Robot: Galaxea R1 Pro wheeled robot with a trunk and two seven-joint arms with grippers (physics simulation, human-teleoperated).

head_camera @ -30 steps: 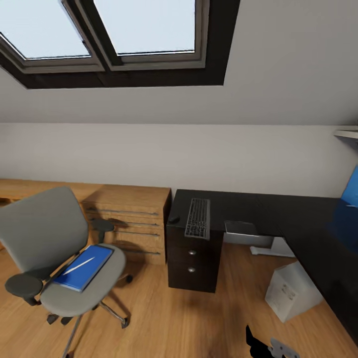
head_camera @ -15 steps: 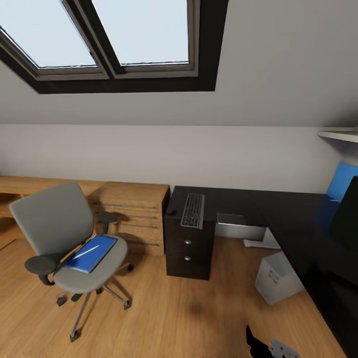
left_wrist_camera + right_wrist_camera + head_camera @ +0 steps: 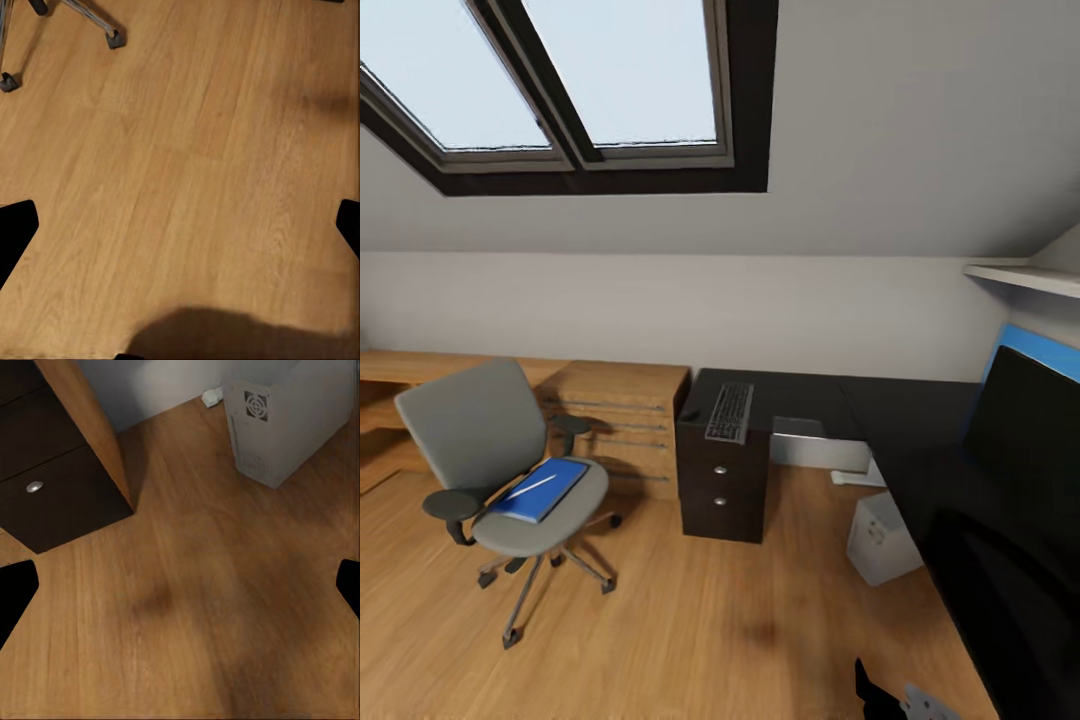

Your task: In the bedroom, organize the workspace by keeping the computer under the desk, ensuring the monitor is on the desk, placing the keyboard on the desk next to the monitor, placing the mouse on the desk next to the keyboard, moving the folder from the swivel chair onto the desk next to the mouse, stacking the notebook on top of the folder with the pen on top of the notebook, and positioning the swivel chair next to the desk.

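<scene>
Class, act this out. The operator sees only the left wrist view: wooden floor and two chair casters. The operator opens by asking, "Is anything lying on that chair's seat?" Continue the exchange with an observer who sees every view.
Observer: Yes. In the head view a blue folder lies flat on the swivel chair seat.
Operator: Is the keyboard on the desk?
Observer: Yes, the keyboard lies on the desk, above the drawers.
Operator: And the computer?
Observer: The computer stands on the floor beside the desk's edge.
</scene>
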